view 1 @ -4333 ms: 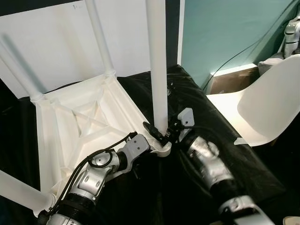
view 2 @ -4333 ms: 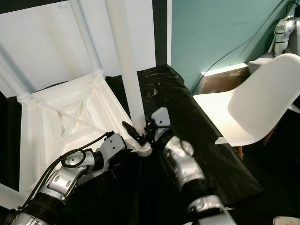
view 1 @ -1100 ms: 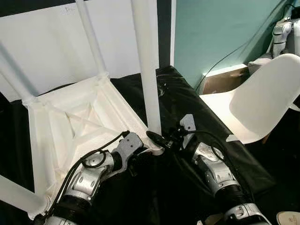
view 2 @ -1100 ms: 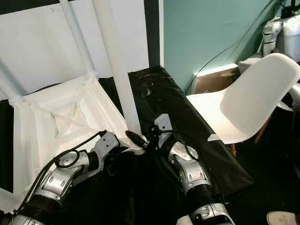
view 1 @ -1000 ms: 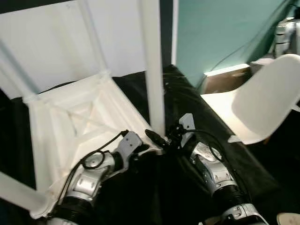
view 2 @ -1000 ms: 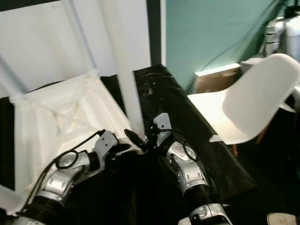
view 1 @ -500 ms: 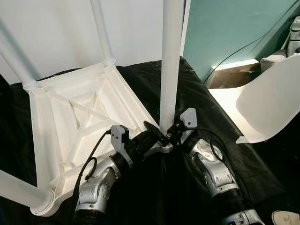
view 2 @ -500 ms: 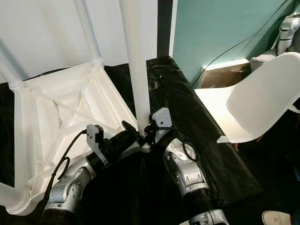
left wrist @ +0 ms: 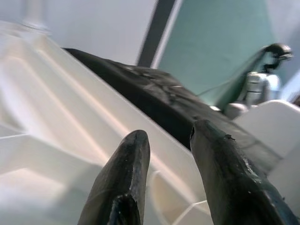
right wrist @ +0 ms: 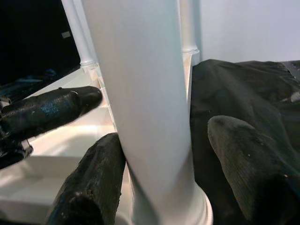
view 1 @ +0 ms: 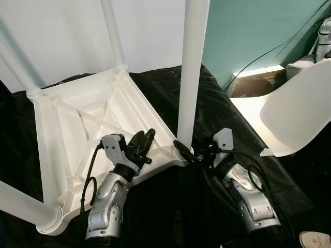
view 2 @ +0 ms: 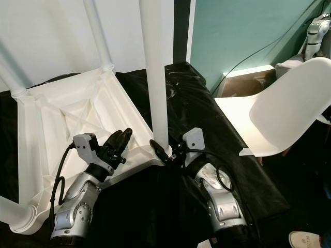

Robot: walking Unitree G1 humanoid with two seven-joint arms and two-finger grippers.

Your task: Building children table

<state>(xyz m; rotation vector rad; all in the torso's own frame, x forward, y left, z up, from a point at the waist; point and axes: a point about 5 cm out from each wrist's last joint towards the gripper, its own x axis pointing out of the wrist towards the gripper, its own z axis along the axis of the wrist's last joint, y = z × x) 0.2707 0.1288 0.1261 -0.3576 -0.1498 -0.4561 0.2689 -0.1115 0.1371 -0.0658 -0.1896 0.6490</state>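
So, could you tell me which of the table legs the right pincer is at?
The near-right leg, upright nearest the teal wall; the right pincer straddles its base.

left hand (view 1: 143,142) | withdrawn from table leg (view 1: 190,77) | now over tabletop (view 1: 77,124)

A surface draped in black sheeting (view 1: 217,111) is seen; on it the white table (view 1: 77,129) is laid upside down, its 4 legs raised.
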